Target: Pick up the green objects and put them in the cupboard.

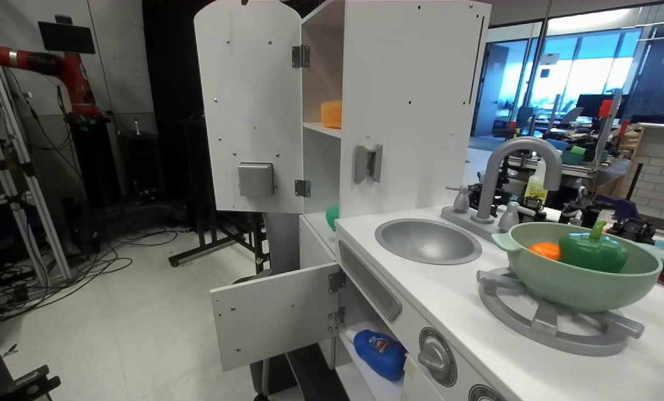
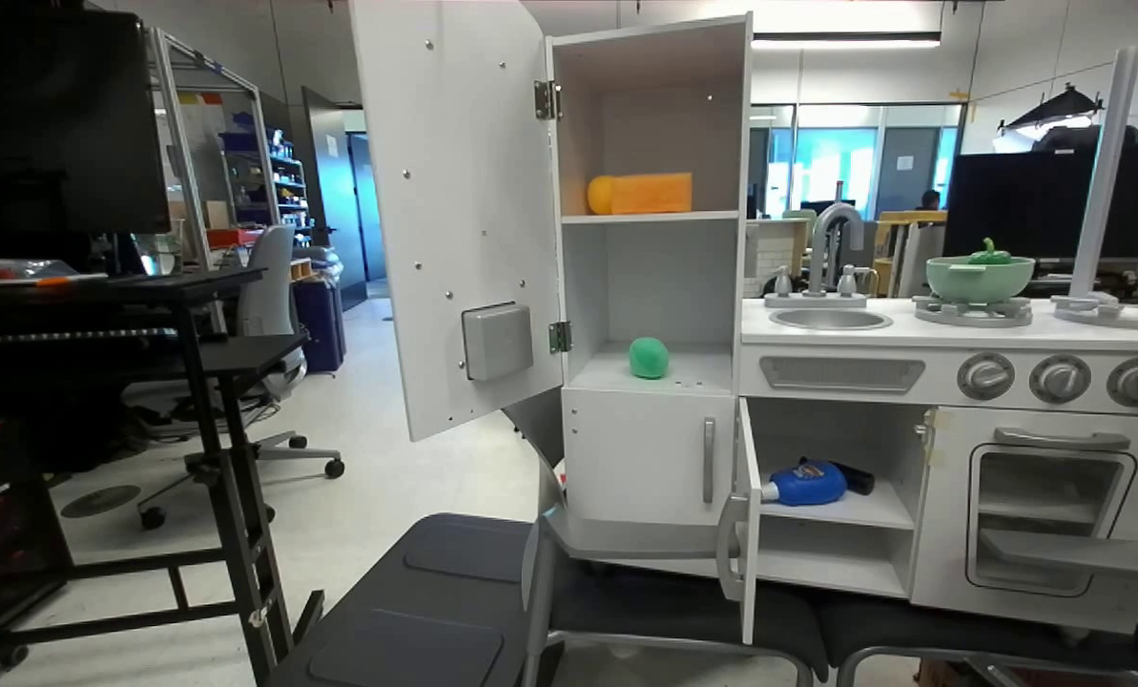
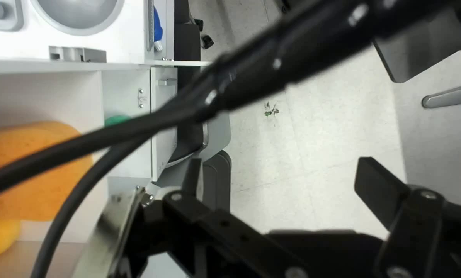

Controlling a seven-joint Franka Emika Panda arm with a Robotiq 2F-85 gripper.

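White toy cupboard (image 2: 664, 281), door (image 2: 478, 229) open, beside a kitchen surface (image 1: 454, 289) in a room with a pale floor (image 1: 142, 312).

On the surface, a pale green bowl (image 1: 576, 289) sits on a grey burner (image 1: 545, 320), holding a green pepper (image 1: 593, 253); a rounded green piece (image 2: 649, 358) rests on the cupboard's lower shelf (image 2: 607, 367). Farther back are bright windows (image 1: 615, 69) and a red robot arm (image 1: 77, 83). The label (image 1: 377, 343) on the blue bottle (image 1: 387, 363) is too small to read. The end effector (image 3: 280, 168) is spread wide.

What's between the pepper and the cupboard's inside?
The bowl surrounds the pepper; partway over stands the tap behind the sink, then the cupboard's side wall. With the door open, the upper front looks unblocked.
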